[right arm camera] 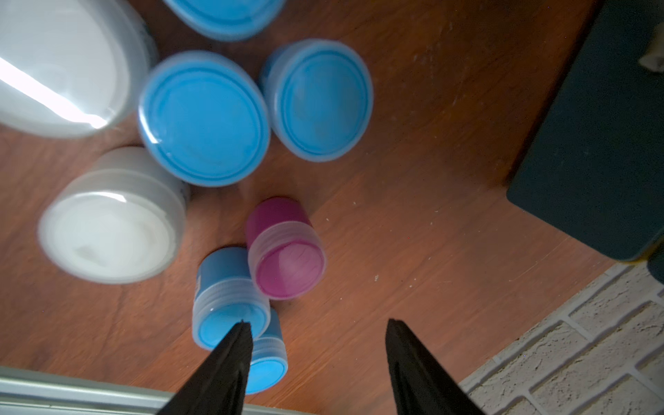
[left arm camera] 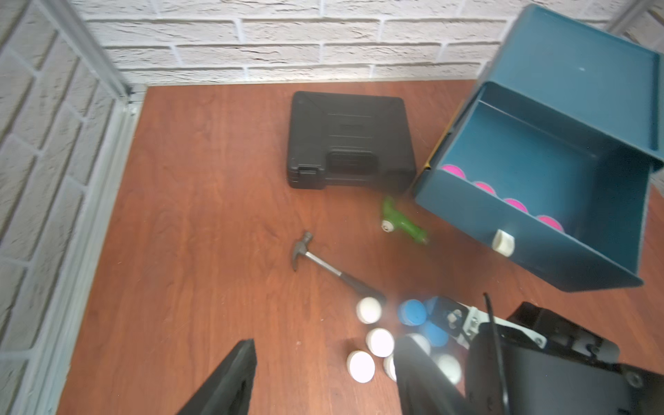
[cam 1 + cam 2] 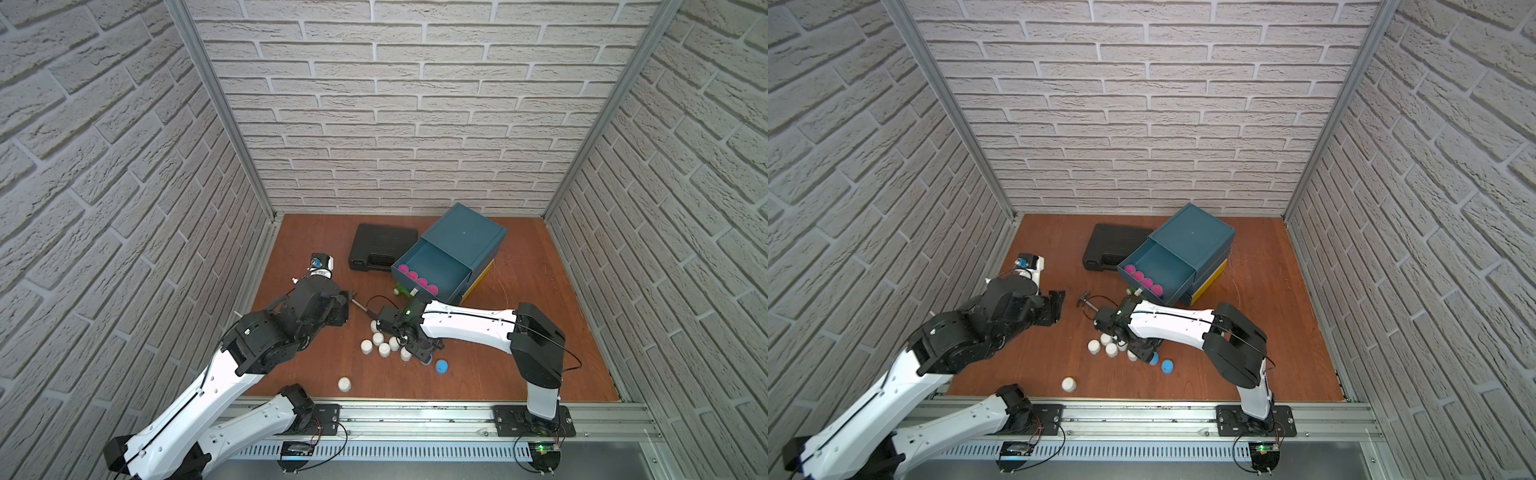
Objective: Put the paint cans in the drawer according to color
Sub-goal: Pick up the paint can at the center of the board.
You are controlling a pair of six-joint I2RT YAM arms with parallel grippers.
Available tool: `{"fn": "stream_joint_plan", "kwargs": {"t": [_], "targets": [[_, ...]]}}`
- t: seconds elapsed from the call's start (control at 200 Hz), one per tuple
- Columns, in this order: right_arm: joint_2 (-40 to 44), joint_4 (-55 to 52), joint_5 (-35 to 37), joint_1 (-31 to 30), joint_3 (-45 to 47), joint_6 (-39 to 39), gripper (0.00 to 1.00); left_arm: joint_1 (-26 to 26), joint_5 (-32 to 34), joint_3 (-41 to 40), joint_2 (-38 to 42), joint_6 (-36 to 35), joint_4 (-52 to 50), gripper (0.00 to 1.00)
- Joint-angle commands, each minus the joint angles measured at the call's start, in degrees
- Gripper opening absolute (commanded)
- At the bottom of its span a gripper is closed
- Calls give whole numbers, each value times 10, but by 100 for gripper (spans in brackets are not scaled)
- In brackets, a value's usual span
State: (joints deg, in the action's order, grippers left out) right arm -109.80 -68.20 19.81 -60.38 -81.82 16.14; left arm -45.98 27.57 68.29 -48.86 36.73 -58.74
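The teal drawer (image 3: 440, 262) is pulled out, with a row of magenta paint cans (image 3: 417, 279) along its front wall. Several white cans (image 3: 384, 349) cluster mid-table, and one white can (image 3: 344, 384) stands alone nearer the front. My right gripper (image 1: 319, 323) points down over the cluster, open, with bare wood and part of a blue can between its fingers. Past its tips stand a magenta can (image 1: 287, 258), blue cans (image 1: 204, 118) and a white can (image 1: 107, 222). A blue can (image 3: 441, 366) sits just right of that gripper. My left gripper (image 2: 330, 341) hangs open and empty left of the cluster.
A hammer (image 2: 323, 262) lies between the arms, a green toy drill (image 2: 399, 224) by the drawer front, a black case (image 2: 350, 140) at the back. The drawer unit (image 3: 1196, 237) stands back right. Brick walls close three sides; a metal rail (image 3: 415, 415) runs along the front.
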Motion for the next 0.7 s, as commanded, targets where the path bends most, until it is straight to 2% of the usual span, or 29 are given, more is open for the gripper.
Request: {"fn": "stream_joint_plan", "kwargs": {"t": [0.0,0.145,0.695], "targets": [[13,-4,-10,0,9,12,65,3,40,11,-8,29,-52,66],[5,1,-16,7,14,11,65,4,63,20,-8,49,-70,67],[-16,9,-29,17,-31,21,65,3,36,15,-6,45,-36,66]]}}
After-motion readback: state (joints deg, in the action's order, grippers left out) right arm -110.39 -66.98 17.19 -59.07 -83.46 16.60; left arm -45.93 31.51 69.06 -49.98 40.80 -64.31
